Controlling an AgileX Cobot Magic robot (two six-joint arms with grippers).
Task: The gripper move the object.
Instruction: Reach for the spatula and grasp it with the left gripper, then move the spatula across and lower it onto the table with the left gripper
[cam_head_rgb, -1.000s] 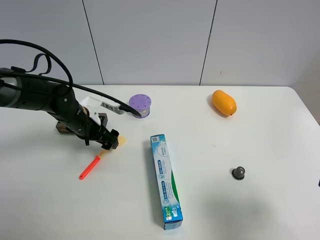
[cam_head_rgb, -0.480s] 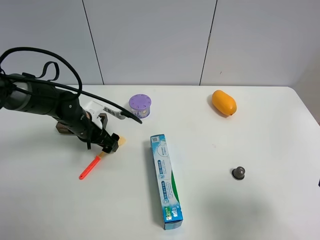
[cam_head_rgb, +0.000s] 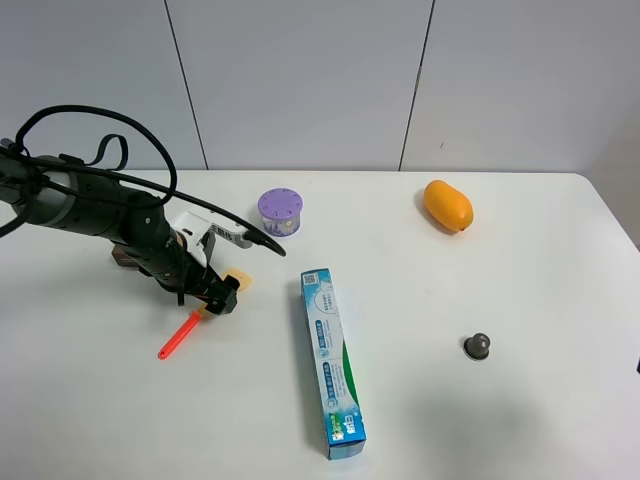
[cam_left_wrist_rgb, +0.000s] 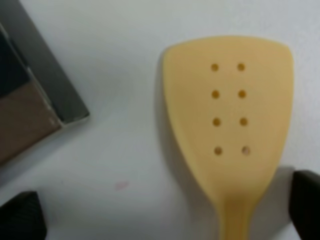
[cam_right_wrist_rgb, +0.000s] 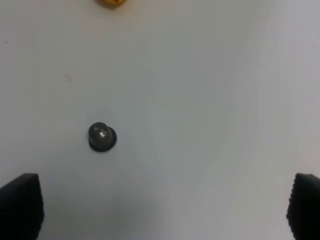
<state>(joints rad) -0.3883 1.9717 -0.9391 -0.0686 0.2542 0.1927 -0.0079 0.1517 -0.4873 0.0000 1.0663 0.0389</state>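
At the left of the overhead view, our left gripper (cam_head_rgb: 221, 297) sits low over the toy spatula (cam_head_rgb: 179, 335), jaws spread wide on either side of its neck, gripping nothing. The spatula lies flat on the white table (cam_head_rgb: 500, 420), left of the toothpaste box (cam_head_rgb: 331, 362). Our right gripper (cam_right_wrist_rgb: 162, 207) hangs unclenched above a small dark knob (cam_right_wrist_rgb: 102, 137).

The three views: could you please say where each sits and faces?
Exterior high: mounted high, looking down at the table and left arm.
Left wrist: on that arm, looking down on the spatula between open jaws.
Right wrist: looking down on the knob, open jaws showing.
Exterior shares spatula with left, knob with right.
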